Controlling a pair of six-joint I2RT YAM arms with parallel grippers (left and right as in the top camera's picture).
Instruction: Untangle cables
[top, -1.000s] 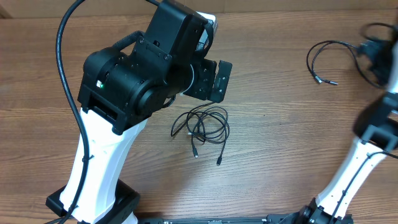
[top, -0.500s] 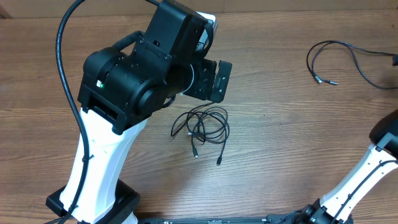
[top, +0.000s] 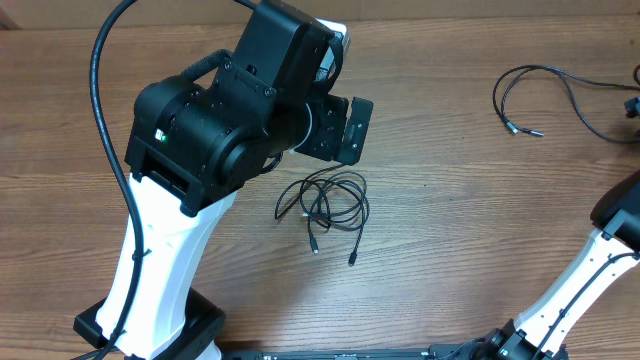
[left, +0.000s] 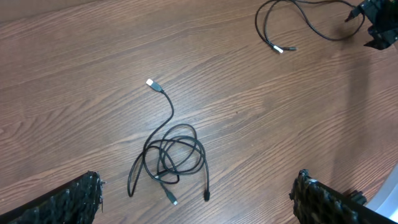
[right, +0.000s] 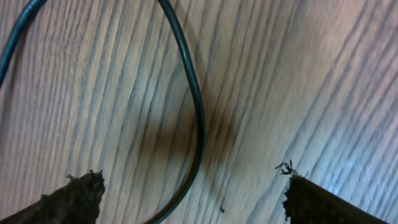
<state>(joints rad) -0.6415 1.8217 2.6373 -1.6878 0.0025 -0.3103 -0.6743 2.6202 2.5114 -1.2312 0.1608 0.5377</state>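
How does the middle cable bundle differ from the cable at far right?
The middle bundle is knotted in tight overlapping loops; the right cable lies in a wide open curve. Nothing touches the bundle; the right cable runs under the right gripper, whose fingers are spread. Both are thin and black.

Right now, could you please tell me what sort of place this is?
Likely a robotics test bench: a wood-grain table, the left arm and right arm at it, loose black cables.

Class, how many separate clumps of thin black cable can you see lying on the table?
2. A tangled bundle lies in the middle, and a loose strand lies towards the far right edge. More could be hidden beneath the left arm.
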